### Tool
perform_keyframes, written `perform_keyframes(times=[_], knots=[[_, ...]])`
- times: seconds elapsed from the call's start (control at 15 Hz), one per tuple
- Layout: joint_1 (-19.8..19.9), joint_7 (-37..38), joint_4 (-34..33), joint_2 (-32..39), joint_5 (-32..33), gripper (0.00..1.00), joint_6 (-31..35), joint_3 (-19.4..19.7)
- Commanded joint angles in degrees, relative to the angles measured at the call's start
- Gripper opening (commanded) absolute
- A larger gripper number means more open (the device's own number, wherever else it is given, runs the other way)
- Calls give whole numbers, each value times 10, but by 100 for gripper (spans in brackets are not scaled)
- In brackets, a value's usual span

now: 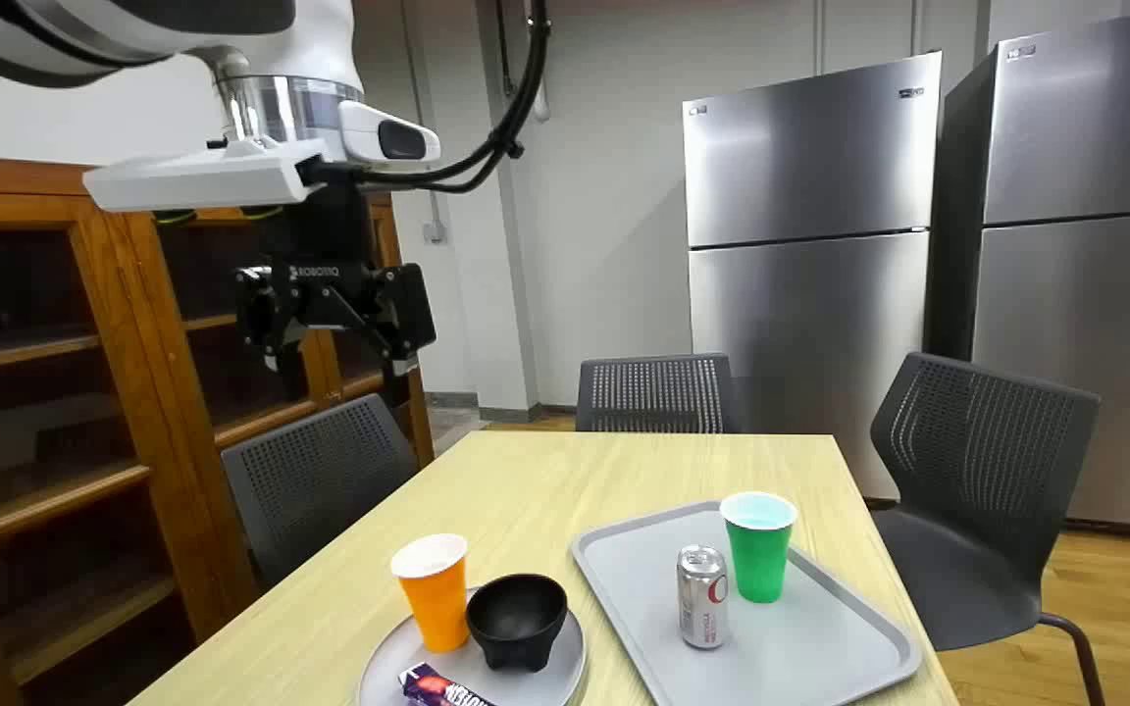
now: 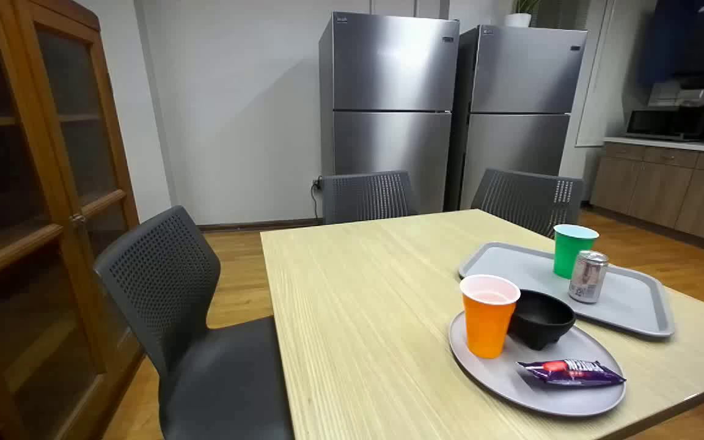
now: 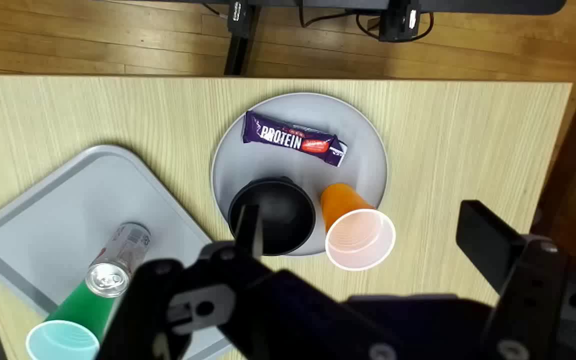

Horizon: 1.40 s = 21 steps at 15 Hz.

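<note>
My gripper [image 1: 339, 361] hangs high above the table, open and empty. In the wrist view its fingers [image 3: 360, 212] are wide apart and touch nothing. Below it, a round grey plate [image 3: 363, 135] holds an orange cup [image 3: 340, 200], a black bowl [image 3: 280, 220] and a purple protein bar [image 3: 293, 139]. The upright cup stands beside the bowl. The plate also shows in both exterior views [image 1: 379, 677] [image 2: 572, 400]. A grey tray [image 1: 800, 677] beside the plate holds a silver can [image 1: 701, 598] and a green cup [image 1: 759, 549]. The gripper is partly out of view in an exterior view.
The wooden table [image 1: 526, 480] has dark chairs around it [image 1: 325, 480] [image 1: 653, 392] [image 1: 977, 490]. A wooden cabinet [image 2: 40, 232] with glass doors stands on one side. Two steel fridges [image 2: 392, 67] [image 2: 526, 73] stand behind. A cable [image 1: 511, 127] runs along the arm.
</note>
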<state>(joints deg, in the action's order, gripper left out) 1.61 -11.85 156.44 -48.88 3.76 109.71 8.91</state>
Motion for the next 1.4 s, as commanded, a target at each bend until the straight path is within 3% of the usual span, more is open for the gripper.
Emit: perform_keyframes(times=[0.0,0.27,0.73,1.33], knots=[[3,-2,-1,2,-3,100,-1,-3],[3,-2,-1,2,-3,100,-1,-3],[-16,29,26,50,-26,100,121,-28],[-76,19,3,241,-50,100,342,-65]])
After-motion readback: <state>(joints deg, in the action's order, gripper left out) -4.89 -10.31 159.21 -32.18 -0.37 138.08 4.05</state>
